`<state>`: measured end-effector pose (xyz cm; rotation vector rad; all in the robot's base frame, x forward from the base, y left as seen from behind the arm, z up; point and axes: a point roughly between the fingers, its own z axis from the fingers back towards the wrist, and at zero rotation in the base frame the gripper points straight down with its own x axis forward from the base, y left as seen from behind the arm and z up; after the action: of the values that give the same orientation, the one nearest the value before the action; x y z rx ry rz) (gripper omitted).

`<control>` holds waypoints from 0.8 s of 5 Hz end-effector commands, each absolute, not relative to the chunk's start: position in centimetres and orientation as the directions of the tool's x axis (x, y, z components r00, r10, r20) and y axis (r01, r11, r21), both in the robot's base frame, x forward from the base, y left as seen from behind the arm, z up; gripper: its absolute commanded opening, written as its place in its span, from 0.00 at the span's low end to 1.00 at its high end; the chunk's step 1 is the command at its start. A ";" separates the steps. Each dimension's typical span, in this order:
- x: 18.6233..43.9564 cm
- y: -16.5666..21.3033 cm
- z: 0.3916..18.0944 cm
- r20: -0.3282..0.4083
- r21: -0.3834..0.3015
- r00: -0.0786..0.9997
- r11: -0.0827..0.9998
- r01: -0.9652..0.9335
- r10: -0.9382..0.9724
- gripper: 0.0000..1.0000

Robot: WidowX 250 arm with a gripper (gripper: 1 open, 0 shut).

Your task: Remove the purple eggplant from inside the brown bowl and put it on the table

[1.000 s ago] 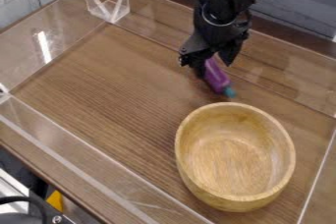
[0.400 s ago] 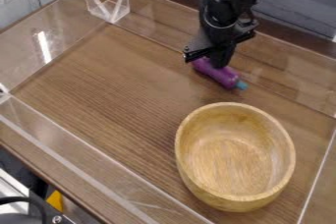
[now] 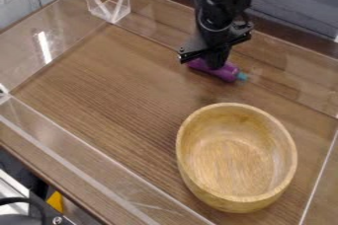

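The purple eggplant (image 3: 222, 70) lies on the table (image 3: 119, 81), behind the brown bowl (image 3: 238, 158) and outside it. Its teal stem cap points right. My gripper (image 3: 209, 57) points steeply down onto the eggplant's middle and hides part of it. The fingers are drawn together there. The view does not show whether they pinch the eggplant, which rests on the wood. The bowl stands at the front right with nothing inside.
Low clear acrylic walls (image 3: 53, 32) border the tabletop at the left, back and front. A clear angled bracket (image 3: 109, 4) stands at the back left corner. Bare wood stretches left of the gripper and the bowl.
The fingers stood wide around the eggplant and have since closed. The eggplant has swung from a steep diagonal to nearly level and shifted slightly left. The gripper edged left.
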<state>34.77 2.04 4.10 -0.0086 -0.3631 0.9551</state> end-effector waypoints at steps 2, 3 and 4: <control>34.4 2.4 6.1 0.328 -0.161 0.495 0.563 -0.810 0.805 0.00; 34.6 2.7 6.6 0.331 -0.153 0.524 0.592 -0.791 0.785 1.00; 34.7 3.1 7.2 0.333 -0.144 0.551 0.619 -0.772 0.765 0.00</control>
<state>33.57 2.84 4.38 0.0555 -0.3010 0.9031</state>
